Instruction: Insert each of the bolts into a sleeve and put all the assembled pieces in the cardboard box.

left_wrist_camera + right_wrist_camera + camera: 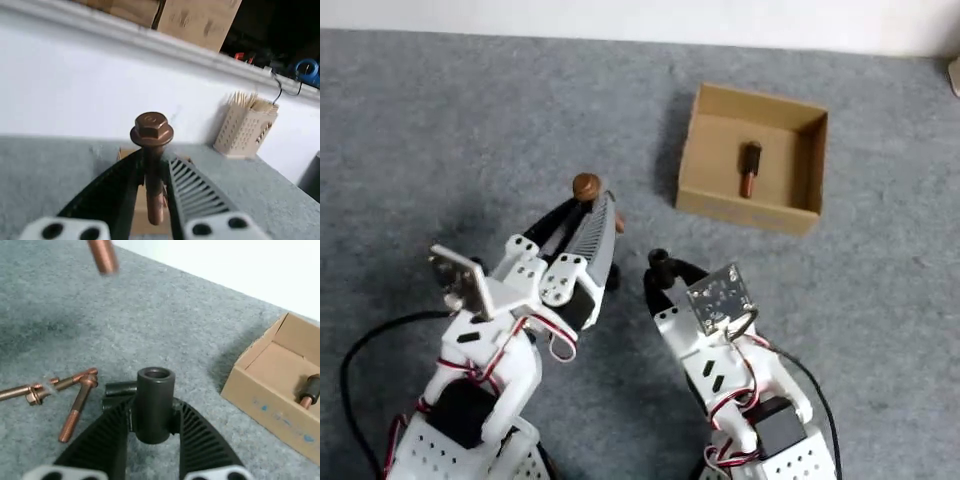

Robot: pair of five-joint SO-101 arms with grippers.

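The left gripper (156, 165) is closed on an upright bolt (152, 131), head up. The right gripper (154, 412) clamps an upright sleeve (155, 390), bore open upward. The bolt's tip should be centred over the bore, kept vertical, then lowered straight. One assembled piece (750, 168) lies in the cardboard box (745, 210), whose blue print is unreadable.

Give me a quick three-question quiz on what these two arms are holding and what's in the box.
1. True or false: the left gripper holds a bolt with its head up.
2. The right gripper holds: A) a bolt B) a black sleeve C) nothing
3. How many assembled pieces lie in the cardboard box?
Key: 1 true; 2 B; 3 one.
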